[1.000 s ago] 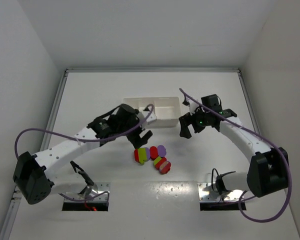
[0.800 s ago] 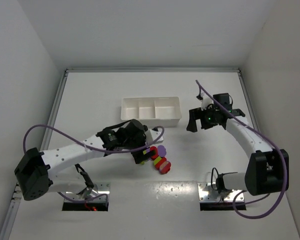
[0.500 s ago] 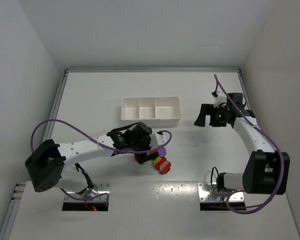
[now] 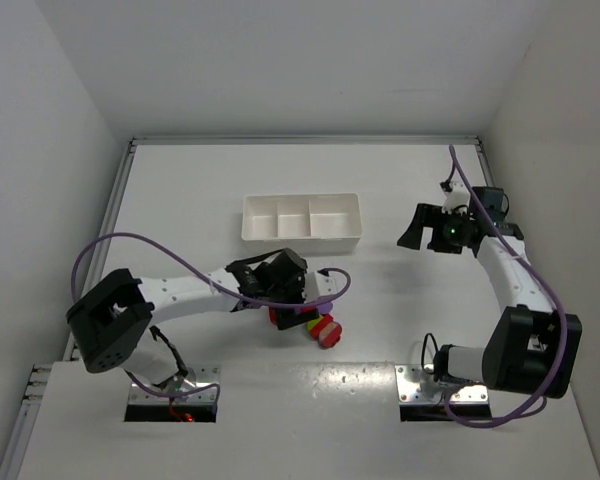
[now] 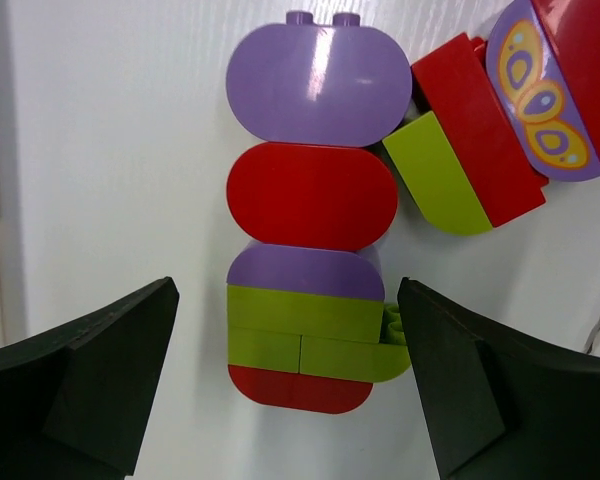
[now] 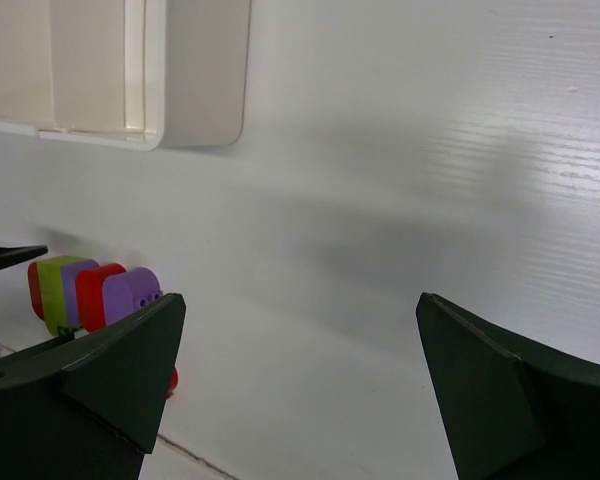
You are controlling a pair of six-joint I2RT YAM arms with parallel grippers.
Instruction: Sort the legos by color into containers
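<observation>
A striped clump of red, yellow-green and purple legos [image 5: 305, 295] lies on the table, with a second clump [image 5: 490, 120] touching it at the right. My left gripper [image 5: 290, 385] is open, its fingers [image 5: 100, 360] either side of the first clump and not touching it. In the top view the left gripper [image 4: 285, 300] hangs over the legos [image 4: 320, 326]. The white three-compartment tray [image 4: 302, 220] stands beyond them, with no legos in it. My right gripper [image 4: 417, 228] is open and empty, to the right of the tray.
The right wrist view shows a tray corner [image 6: 195, 80] and the legos [image 6: 90, 290] far left. A purple cable [image 4: 332, 285] loops beside the left gripper. White enclosure walls surround the table.
My left gripper moved from beside the tray down over the lego clumps and now straddles one. My right gripper drew back to the right, away from the tray.
</observation>
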